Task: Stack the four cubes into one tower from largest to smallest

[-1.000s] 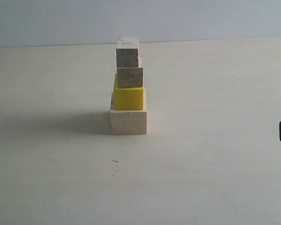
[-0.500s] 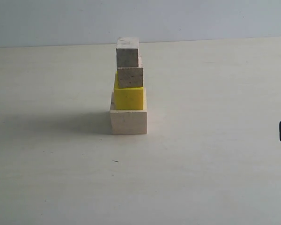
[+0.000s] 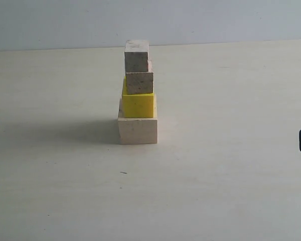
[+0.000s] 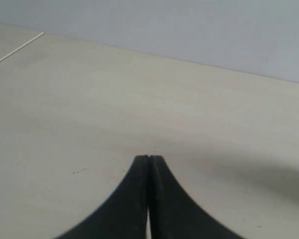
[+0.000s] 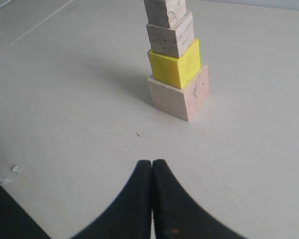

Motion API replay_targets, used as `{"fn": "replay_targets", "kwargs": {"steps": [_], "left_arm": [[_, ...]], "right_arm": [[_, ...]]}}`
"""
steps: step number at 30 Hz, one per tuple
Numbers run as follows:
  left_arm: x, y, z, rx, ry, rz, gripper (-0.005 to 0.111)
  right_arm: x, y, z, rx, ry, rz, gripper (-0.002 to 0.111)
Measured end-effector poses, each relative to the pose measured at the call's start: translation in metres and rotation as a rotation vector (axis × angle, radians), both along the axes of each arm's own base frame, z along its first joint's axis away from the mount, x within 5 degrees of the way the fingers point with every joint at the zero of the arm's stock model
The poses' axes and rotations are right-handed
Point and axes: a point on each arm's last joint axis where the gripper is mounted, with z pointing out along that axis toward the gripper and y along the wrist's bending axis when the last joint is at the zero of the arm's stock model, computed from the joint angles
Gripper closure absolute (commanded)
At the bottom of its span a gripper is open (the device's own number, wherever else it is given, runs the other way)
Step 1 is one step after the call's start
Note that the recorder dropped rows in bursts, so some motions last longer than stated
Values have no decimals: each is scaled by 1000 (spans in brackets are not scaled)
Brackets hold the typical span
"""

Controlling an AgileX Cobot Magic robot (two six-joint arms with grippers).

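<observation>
Standing on table (image 3: 231,191): tower (image 3: 137,103), edges slightly offset | right tool (image 5: 152,162) clenched, well apart | left tool (image 4: 148,158) clenched

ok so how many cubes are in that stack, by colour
pale wood: 3 (large cube at the bottom, small cube third up, smallest greyish cube on top)
yellow: 1 (yellow cube, second up)
total: 4
</observation>
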Motion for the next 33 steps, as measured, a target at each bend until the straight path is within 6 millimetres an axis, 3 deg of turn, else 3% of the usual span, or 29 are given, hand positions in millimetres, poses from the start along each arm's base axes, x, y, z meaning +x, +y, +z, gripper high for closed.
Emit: {"fn": "replay_targets", "kwargs": {"steps": [6,12,17,25,33], "left_arm": [[0,0,0,-5,0,0,107],[0,-5,-1,-166,-5,-14,107],[0,-7,-1,-204,-6,-19,107],[0,-7,-1,42,9,-92,107],[0,-7,-1,84,11,-104,107]], "right_arm": [[0,0,0,0,0,0,108],[0,0,0,0,0,0,108],[0,0,0,0,0,0,108],[0,0,0,0,0,0,108],[0,0,0,0,0,0,108]]}}
